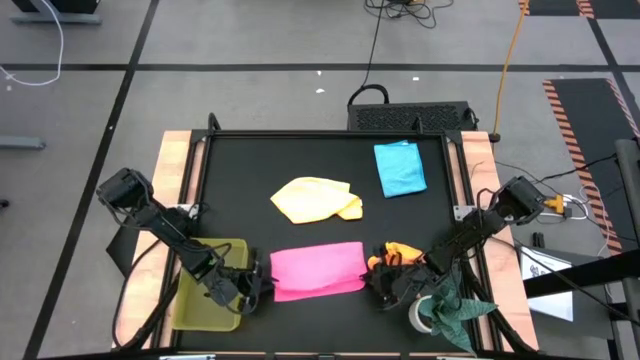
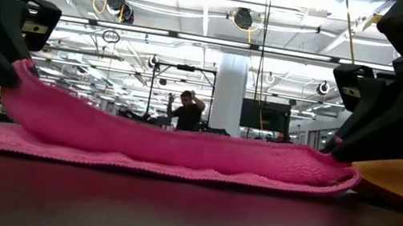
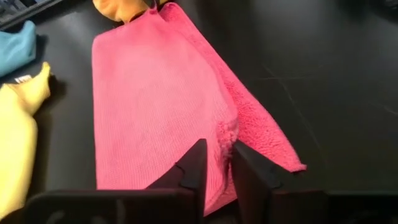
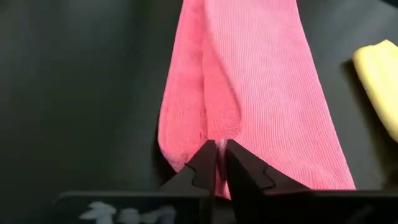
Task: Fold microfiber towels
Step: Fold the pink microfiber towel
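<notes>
Two grippers pinch the pink towel [image 1: 317,270] at the near edge of the black table [image 1: 250,165]: left gripper [image 1: 252,285] closed on its left end, right gripper [image 1: 385,280] closed on its right end, the upper layer lifted over the lower. Orange towel [image 1: 400,252] touches the right end. Yellow towel [image 1: 315,198] lies mid-table, blue towel [image 1: 400,167] at the far right.

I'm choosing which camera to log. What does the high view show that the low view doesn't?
Only the high view shows the blue towel and the yellow towel. Only the low view shows a person in the room behind. Both show the pink towel gripped at its ends by the left end effector and right end effector.
</notes>
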{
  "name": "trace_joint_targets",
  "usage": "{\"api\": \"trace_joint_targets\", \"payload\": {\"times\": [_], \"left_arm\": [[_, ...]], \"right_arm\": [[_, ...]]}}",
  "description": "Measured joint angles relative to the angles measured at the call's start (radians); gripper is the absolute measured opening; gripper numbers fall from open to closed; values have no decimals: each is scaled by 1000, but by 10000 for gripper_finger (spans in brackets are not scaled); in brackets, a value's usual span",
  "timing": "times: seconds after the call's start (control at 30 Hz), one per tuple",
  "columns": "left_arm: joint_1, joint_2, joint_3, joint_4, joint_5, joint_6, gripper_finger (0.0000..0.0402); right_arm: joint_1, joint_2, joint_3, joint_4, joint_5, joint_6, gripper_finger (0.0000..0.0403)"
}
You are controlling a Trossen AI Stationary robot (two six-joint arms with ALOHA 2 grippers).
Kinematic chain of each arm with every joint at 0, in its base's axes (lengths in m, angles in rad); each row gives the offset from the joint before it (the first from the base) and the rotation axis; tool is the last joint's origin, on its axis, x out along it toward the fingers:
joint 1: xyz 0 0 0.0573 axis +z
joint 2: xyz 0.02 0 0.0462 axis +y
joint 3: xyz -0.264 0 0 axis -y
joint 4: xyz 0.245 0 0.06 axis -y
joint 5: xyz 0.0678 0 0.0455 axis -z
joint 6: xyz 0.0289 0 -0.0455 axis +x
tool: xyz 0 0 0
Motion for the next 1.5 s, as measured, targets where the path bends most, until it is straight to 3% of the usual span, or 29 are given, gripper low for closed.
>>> {"api": "trace_joint_targets", "payload": {"times": [0.3, 0.43, 0.53, 0.73, 0.87, 1.0, 1.3, 1.5], "left_arm": [[0, -60, 19, -7, 66, -52, 184], [21, -87, 30, -6, 68, -33, 198], [76, -80, 31, -10, 85, -57, 191], [169, -20, 31, -4, 203, -58, 148], [181, 24, 31, -14, 310, -58, 122], [177, 61, 32, -26, 381, -66, 105], [187, 25, 32, -116, 300, 5, 97], [212, -68, 32, -102, 291, 48, 97]], "right_arm": [[-1, -2, 0, 137, -226, 151, 111], [-7, -6, 0, 178, -170, 160, 125], [-44, -5, 0, 181, -90, 232, 119], [-124, 9, 0, 126, -96, 363, 60], [-144, 29, 0, 126, -192, 363, 13], [-142, 44, 0, 116, -299, 395, 7], [-73, 65, 0, 121, -383, 461, 3], [-58, 60, 0, 261, -368, 405, 1]]}}
